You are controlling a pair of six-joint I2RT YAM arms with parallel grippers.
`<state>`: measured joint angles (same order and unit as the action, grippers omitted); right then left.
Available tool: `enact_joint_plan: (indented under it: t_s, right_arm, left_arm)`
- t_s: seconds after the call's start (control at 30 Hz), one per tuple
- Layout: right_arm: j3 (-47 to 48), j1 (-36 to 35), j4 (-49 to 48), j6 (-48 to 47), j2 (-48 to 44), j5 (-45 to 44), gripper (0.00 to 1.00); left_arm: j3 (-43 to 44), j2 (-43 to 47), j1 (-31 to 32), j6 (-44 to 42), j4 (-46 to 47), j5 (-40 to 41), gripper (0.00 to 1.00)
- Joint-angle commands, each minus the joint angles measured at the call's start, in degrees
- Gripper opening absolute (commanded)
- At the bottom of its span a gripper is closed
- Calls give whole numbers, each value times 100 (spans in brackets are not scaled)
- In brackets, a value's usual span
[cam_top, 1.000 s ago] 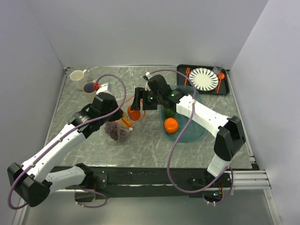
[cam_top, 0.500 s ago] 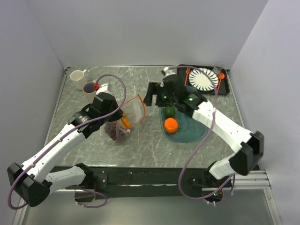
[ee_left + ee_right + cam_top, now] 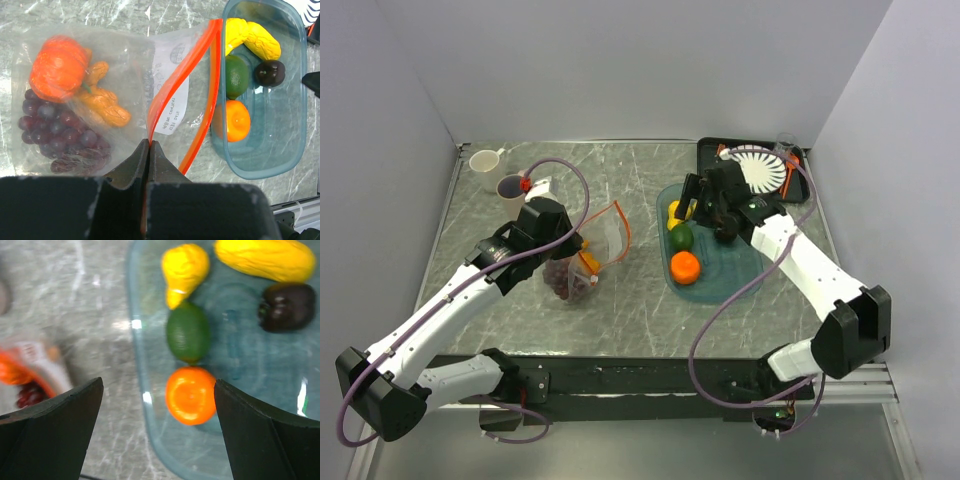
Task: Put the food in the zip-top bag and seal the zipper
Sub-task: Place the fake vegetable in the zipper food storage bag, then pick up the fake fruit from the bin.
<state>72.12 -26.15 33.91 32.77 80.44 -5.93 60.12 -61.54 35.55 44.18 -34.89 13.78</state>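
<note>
Left tool [image 3: 149, 146] clamped on zipper [image 3: 176, 81] (near end hidden), right tool [image 3: 156, 390] spread wide above tray [image 3: 240, 355], zip-top bag [image 3: 42, 365] blurred nearby

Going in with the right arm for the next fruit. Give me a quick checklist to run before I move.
1. Left gripper shut on the zipper: ok.
2. Zip-top bag mouth open toward the tray: ok.
3. Right gripper open, empty: ok.
4. Right gripper above the orange: ok.
5. Orange clear of the green piece: cannot tell, they lie very close.
</note>
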Motion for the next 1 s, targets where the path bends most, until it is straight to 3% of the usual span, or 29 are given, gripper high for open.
enact_joint_plan:
  t_s: [0.0,0.5,0.67,0.97]
  right_arm:
    - [539,180,493,10,401,-706,99]
    - [1805,1041,670,-1264,2300,-804,99]
    - [1841,1165,160,-2334,2581,-155,100]
    - [2184,1261,-121,-3610,3056,135,100]
  left_arm:
    - [140,98,-13,-59,168,-25,1]
    - [193,54,-13,-103,88,-7,1]
    - [211,10,-13,-112,123,-60,1]
    - [229,-51,-13,-156,79,-16,1]
